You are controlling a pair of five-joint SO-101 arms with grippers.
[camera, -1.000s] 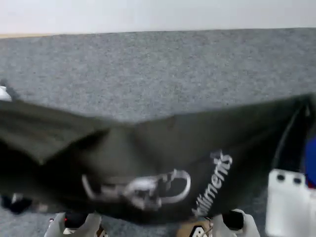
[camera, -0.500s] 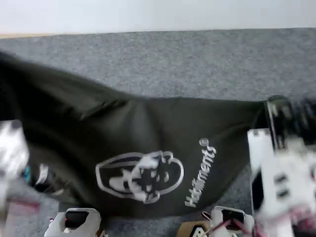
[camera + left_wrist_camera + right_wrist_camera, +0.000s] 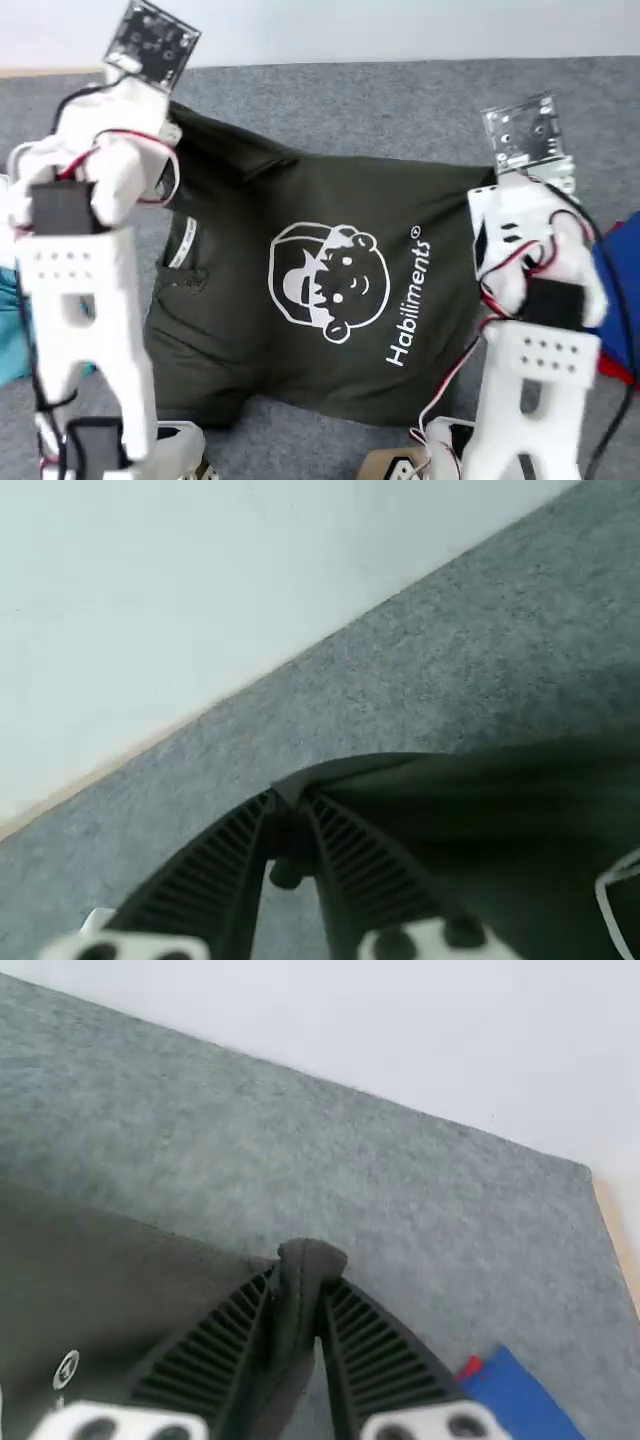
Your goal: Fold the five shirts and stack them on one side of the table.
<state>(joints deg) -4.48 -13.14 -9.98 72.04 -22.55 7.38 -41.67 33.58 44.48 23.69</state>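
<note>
Two pinches hold the dark shirt (image 3: 240, 300): my left gripper (image 3: 291, 830) and right gripper (image 3: 298, 1295) are each clamped narrow on a fold of its edge, which I judge spreads it flat for folding. The wrist views show those bites. The high view shows the shirt print-up mid-frame on the grey table (image 3: 350, 110), with blue cloth (image 3: 622, 300) at the right edge.

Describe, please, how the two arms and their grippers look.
The left arm and right arm are blocky white plastic with black motors and red, black and white cables. Each wrist carries a square circuit board. The left gripper and right gripper have black ribbed fingers.
</note>
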